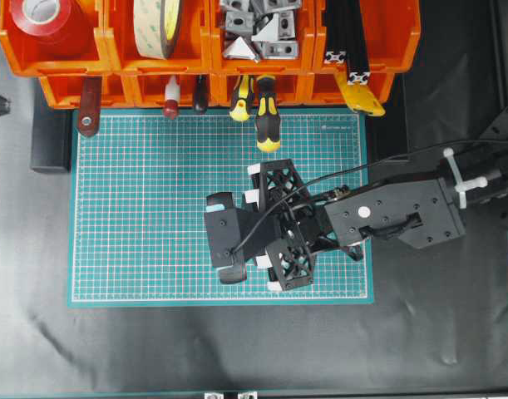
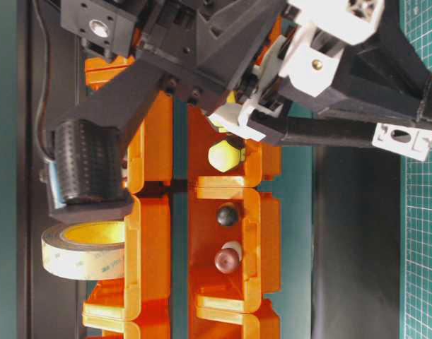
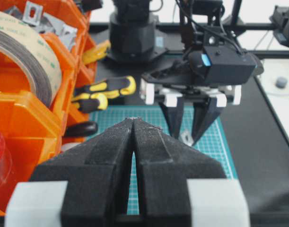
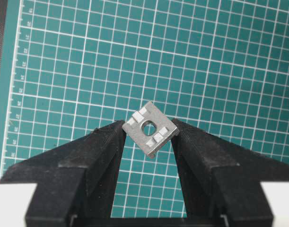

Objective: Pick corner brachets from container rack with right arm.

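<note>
Pinched between the matte black, wedge-shaped fingers of the right gripper [image 4: 149, 135] is one corner bracket [image 4: 150, 128], a small cast silver-grey piece with a round hole and raised square nubs, held by its tips above the green cutting mat [image 4: 87, 61]. Both wrist views show this grip.

From overhead, left to right along the container rack [image 1: 112, 62] above the mat: red tape roll [image 1: 41, 17], wide beige tape roll [image 1: 158, 25], a bin heaped with more corner brackets [image 1: 258, 29], black bars [image 1: 347, 37]. Glossy orange plastic throughout. Below the rack, the white-gridded mat lies on wrinkled black cloth [image 1: 237, 349], and the right arm [image 1: 403, 216] reaches over it.

At the left wrist camera, the left gripper [image 3: 134, 124] has its grainy black fingers pressed together, empty.
</note>
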Controlling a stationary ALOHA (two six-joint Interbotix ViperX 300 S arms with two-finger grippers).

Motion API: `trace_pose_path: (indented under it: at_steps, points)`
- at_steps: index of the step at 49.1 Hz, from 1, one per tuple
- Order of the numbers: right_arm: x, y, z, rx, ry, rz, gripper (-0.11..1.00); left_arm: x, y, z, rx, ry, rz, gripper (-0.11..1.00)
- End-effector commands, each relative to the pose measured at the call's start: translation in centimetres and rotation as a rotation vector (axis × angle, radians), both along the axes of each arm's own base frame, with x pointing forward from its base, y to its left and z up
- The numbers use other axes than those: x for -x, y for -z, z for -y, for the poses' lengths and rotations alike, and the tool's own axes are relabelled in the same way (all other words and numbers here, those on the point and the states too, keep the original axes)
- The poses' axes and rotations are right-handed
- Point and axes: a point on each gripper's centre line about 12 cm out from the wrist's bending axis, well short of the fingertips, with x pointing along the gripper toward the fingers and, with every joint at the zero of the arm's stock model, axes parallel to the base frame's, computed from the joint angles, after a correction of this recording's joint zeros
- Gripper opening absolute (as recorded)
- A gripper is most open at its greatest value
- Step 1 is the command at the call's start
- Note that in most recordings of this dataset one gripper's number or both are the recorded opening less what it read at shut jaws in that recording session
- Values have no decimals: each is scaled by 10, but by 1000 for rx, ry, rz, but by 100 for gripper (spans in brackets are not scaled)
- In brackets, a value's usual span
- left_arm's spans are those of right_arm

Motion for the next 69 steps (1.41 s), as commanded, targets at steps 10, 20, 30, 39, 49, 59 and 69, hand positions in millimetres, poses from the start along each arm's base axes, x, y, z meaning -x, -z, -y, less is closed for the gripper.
trace_pose_path:
  at_steps: [10, 20, 30, 39, 49, 59, 69]
  points:
    - [-4, -11, 0, -12, -3, 44, 73, -2, -9, 0, 0, -1, 20, 0]
    - [-6, -12, -1, -20, -6, 60, 82, -2, -9, 0, 0, -1, 20, 0]
    - [-6, -12, -4, -21, -9, 62, 82, 0, -11, 0, 2, 1, 28, 0]
    - [1, -18, -18, -8, -38, 36, 82, 0, -11, 1, 0, 6, 28, 0]
    - [17, -28, -41, 29, -76, -33, 82, 0, -10, 1, 0, 7, 25, 0]
    - [35, -60, -53, 13, -47, -17, 82, 0, -10, 1, 2, 7, 23, 0]
    - [56, -102, -48, 22, -6, 72, 82, 0, -10, 2, 2, 11, 22, 0]
